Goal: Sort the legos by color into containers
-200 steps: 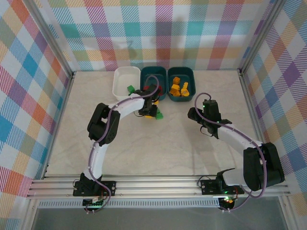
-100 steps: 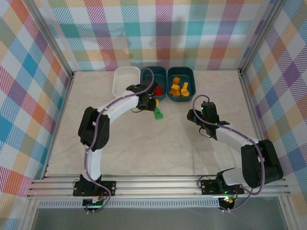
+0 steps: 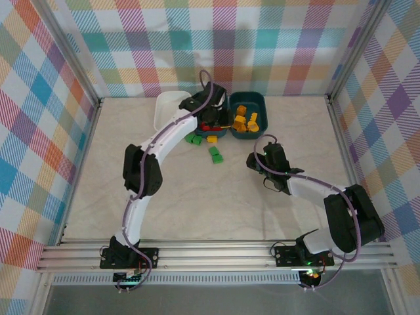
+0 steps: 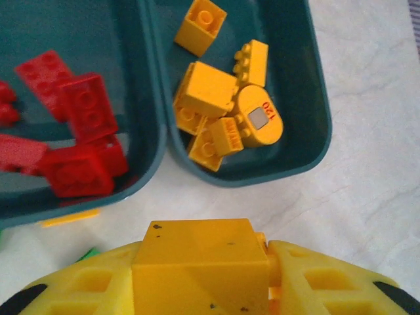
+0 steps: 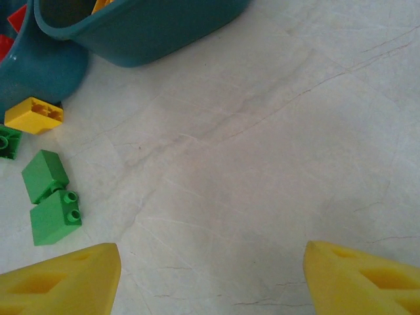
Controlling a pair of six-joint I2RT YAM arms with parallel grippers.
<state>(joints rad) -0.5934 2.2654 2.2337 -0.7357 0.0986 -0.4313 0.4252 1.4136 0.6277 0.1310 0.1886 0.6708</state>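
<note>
**One yellow brick gripped, drop-off pending**

Two fingers of the left gripper (image 4: pixel 200 285) are clenched on a yellow brick (image 4: pixel 197 252), which sits at the bottom centre of the left wrist view. From overhead, that gripper (image 3: pixel 212 123) hangs at the near edge of the tub row in the upper middle of the frame, roughly over the middle teal tub (image 4: pixel 98 26). That tub holds red bricks (image 4: pixel 79 144). The right teal tub (image 4: pixel 295 65), just beside it and a little right of centre in the wrist view, holds a pile of yellow bricks (image 4: pixel 210 98). The white tub (image 3: pixel 167 111) sits at the left end of the row.

The step in hand looks like delivery of the gripped yellow brick. The next move probably calls for a short shift to the right of the overhead frame, so the brick clears the shared wall between the teal tubs before the fingers let go. Released too early, it could land among the reds.

The right gripper (image 5: pixel 210 279) has its fingers spread with nothing between them, over bare tabletop (image 5: pixel 262 131). Two green bricks (image 5: pixel 44 174) lie at the left edge of its wrist view. A loose yellow piece (image 5: pixel 34 114) lies above them, just beside the teal tubs. All three are still unsorted.
</note>
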